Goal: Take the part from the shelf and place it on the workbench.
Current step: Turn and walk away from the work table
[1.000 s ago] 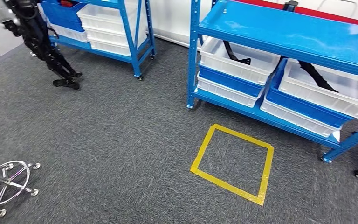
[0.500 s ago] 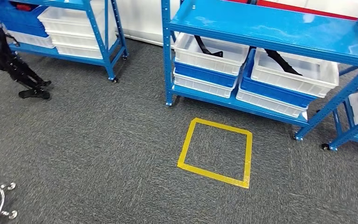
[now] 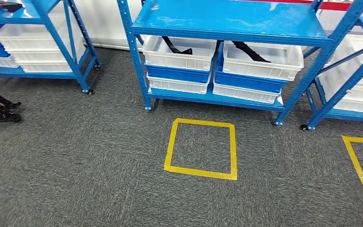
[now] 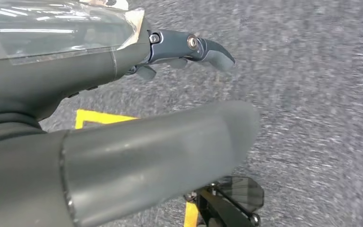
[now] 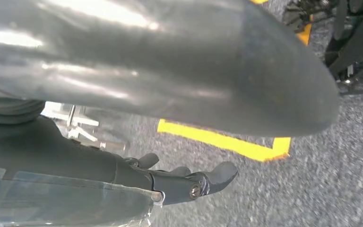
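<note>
A blue shelf unit [image 3: 227, 21] stands ahead in the head view. On its lower level two white bins sit on blue bins; a black part [image 3: 177, 47] lies in the left white bin [image 3: 179, 56] and another black part [image 3: 250, 51] in the right white bin [image 3: 264, 61]. My left hand [image 4: 99, 66] hangs over the grey carpet, fingers apart and holding nothing. My right hand [image 5: 99, 165] hangs the same way, with nothing in it. Both hands are far from the shelf.
A yellow tape square [image 3: 201, 149] marks the carpet in front of the shelf, and part of a second one [image 3: 359, 165] lies at the right. More blue shelves with white bins stand at the left [image 3: 38, 42] and right [image 3: 354, 71]. Black robot feet [image 3: 0, 113] are at the left edge.
The camera has turned: the whole scene has slid left and the centre shelf now faces me squarely. The chrome chair base has almost left the picture. A second yellow square has come into sight.
</note>
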